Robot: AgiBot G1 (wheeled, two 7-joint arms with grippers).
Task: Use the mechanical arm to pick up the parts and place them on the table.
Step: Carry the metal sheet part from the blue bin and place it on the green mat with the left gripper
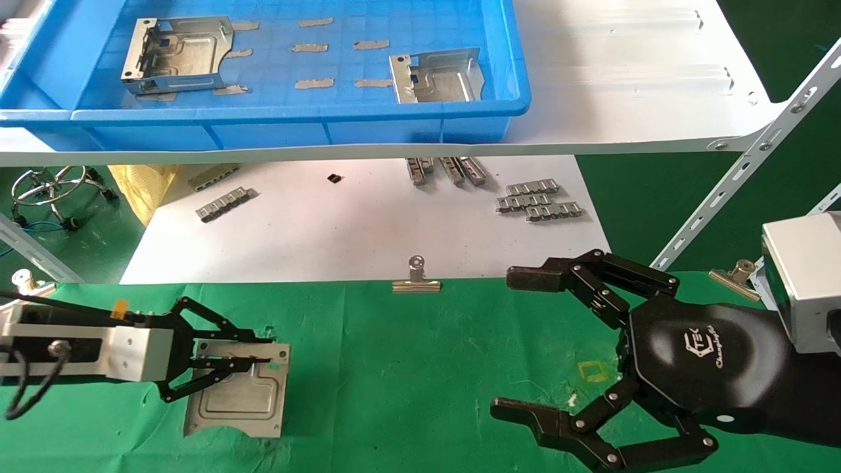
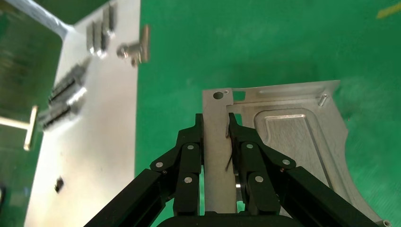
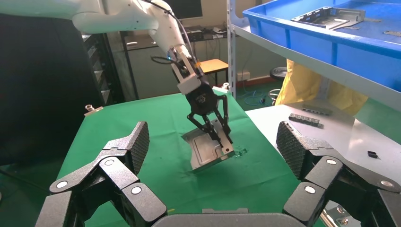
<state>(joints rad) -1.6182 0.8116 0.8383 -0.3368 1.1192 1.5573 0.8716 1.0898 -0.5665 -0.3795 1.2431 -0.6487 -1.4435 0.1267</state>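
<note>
Silvery bracket (image 1: 240, 387) tilts on your green desk (image 1: 420, 355), its flange pinched by the left gripper (image 1: 263, 349). Your right gripper (image 1: 525, 348) hovers nearby, fingers (image 1: 532, 278) spread wide, empty.

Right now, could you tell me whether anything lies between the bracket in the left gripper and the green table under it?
Nothing visible does. The left gripper is shut on a flange of the bracket, which hangs tilted in the right wrist view, its low edge at or near the bare green table. The open right gripper is well off to the side.
</note>
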